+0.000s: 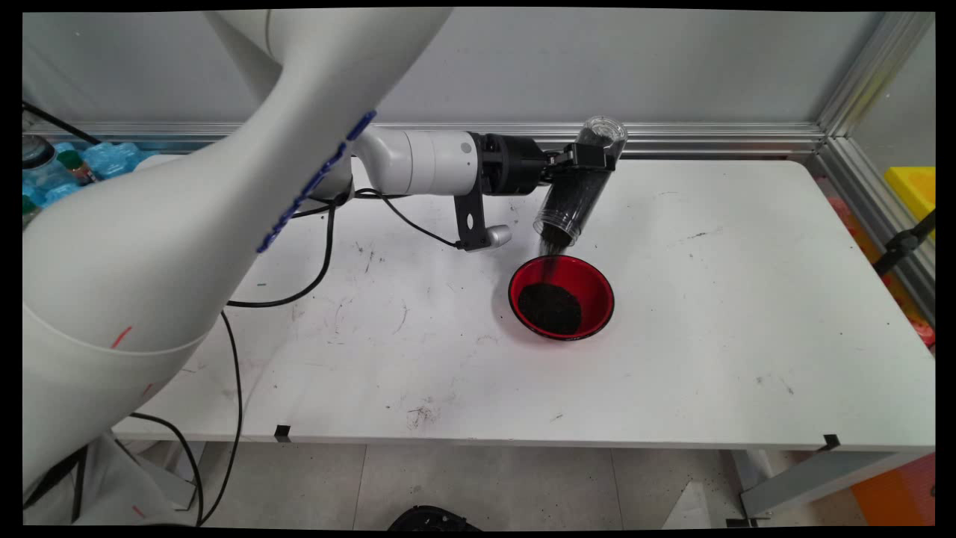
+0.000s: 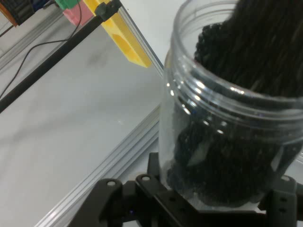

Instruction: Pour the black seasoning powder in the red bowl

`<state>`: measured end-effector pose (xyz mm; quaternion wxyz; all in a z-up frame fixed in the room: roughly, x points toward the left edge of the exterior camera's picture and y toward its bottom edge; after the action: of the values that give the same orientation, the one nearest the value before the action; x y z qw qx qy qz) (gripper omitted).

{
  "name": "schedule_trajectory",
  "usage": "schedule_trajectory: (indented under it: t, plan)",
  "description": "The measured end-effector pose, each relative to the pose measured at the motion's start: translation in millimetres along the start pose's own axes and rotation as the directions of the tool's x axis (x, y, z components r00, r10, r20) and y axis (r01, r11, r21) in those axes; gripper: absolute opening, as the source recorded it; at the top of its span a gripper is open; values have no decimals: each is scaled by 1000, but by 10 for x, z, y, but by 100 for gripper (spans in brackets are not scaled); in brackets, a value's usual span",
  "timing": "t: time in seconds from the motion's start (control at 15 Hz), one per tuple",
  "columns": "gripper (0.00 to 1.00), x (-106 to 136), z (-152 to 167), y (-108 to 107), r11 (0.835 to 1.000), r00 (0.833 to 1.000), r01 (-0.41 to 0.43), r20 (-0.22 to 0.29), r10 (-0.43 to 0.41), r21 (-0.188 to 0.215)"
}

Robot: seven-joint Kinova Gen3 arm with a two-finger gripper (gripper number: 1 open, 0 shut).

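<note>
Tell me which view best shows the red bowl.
The main view: the red bowl sits whole on the table, dark grains piled inside, under the tilted jar in the end effector. The hand view misses it.

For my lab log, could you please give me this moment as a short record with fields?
gripper: shut on the jar, above the table
jar: clear plastic, tilted mouth down, partly full of black grains
grains: streaming from the jar's mouth into the bowl
bowl: red, upright on the table, a black heap inside
</note>
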<state>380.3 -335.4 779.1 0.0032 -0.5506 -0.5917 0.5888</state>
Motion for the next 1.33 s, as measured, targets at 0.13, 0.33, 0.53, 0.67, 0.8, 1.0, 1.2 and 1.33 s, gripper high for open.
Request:
schedule_trajectory:
  t: [0.13, 0.33, 0.53, 0.67, 0.8, 1.0, 1.2, 1.33]
  plan:
    - [0, 4, 2, 3, 1000, 1000, 8, -1, -8, -1]
    - [0, 5, 7, 5, 1000, 1000, 29, 0, -29, -2]
    - [0, 7, 16, 1, 998, 998, 60, -2, -60, -1]
    - [0, 4, 22, -2, 996, 996, 89, -4, -89, -1]
    - [0, -1, 24, -2, 991, 991, 131, -8, -131, -4]
    - [0, -13, 13, 9, 980, 980, 199, -15, -199, -12]
    - [0, -31, -11, 14, 966, 966, 258, -23, -259, -20]
    - [0, -42, -31, 17, 955, 955, 296, -29, -296, -26]
